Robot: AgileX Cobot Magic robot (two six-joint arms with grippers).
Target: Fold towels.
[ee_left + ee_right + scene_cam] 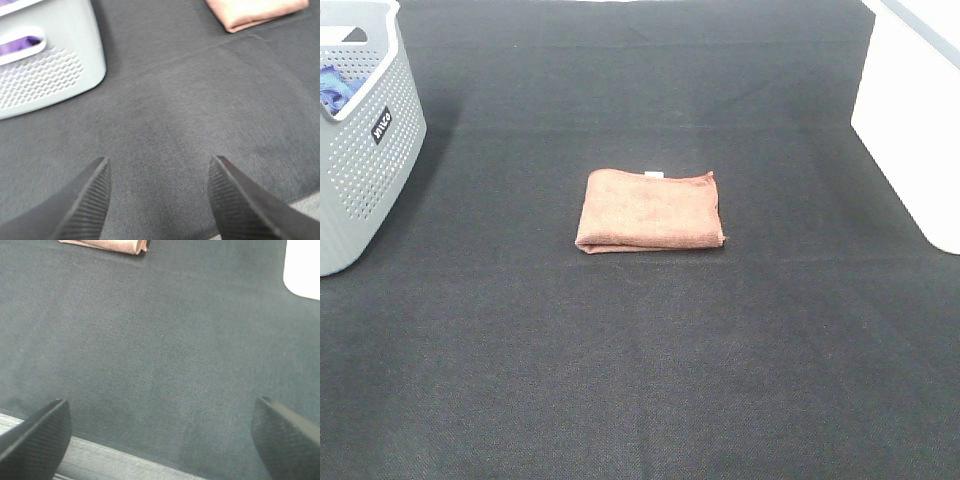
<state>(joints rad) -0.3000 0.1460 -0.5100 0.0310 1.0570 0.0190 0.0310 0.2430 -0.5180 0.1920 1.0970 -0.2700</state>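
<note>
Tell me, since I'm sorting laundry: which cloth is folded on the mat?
The reddish-brown towel, folded mid-mat with a white tag at its far edge. The blue cloth sits bunched in the grey basket.

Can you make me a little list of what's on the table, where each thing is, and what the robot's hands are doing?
towel: reddish-brown towel, folded, lying flat mid-table
tag: small white tag at the towel's far edge
basket: grey basket at the left, something blue inside
white box: white box at the right edge
table cover: black cloth
left hand: left hand open, holding nothing
right hand: right hand wide open, holding nothing
</note>
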